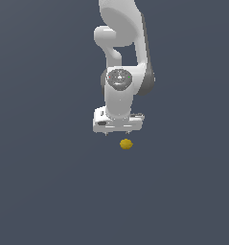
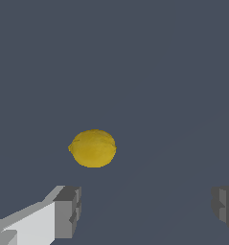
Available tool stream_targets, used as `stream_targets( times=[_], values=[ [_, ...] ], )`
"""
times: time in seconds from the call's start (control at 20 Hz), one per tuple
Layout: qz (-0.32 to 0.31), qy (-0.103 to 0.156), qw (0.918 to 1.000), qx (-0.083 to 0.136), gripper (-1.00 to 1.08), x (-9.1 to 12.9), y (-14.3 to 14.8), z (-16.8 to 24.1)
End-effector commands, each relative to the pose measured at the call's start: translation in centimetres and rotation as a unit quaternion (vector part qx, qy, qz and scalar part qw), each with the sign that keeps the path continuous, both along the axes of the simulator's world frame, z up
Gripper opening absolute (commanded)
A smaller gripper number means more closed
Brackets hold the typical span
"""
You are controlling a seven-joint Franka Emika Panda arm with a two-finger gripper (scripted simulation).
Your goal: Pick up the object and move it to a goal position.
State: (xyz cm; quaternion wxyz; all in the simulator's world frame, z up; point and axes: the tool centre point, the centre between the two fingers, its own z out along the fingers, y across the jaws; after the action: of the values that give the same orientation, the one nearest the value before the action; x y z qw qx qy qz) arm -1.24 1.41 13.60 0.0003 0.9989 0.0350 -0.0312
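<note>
Showing object [image 2: 92,148] seam, claw [image 2: 144,210] fingers apart.

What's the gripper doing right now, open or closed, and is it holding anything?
Gripper: open and holding nothing. The fingers are spread wide, and the lemon lies apart from them on the floor.

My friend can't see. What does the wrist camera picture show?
A small yellow lemon-like ball lies on a plain dark grey floor. The robot's open gripper shows two grey fingertips spread wide, and the ball is not between them.
</note>
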Motion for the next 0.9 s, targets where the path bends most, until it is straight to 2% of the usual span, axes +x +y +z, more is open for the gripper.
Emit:
stream_targets(
  times=[0.0, 0.4, 0.85],
  values=[
    [0.000, 0.000, 1.0000, 0.000, 1.00, 0.0, -0.1, 0.0],
    [-0.020, -0.001, 0.9998, -0.001, 1.00, 0.0, 0.3, -0.3],
    [-0.089, -0.006, 0.9960, -0.003, 1.00, 0.1, 1.2, -1.3]
  ],
)
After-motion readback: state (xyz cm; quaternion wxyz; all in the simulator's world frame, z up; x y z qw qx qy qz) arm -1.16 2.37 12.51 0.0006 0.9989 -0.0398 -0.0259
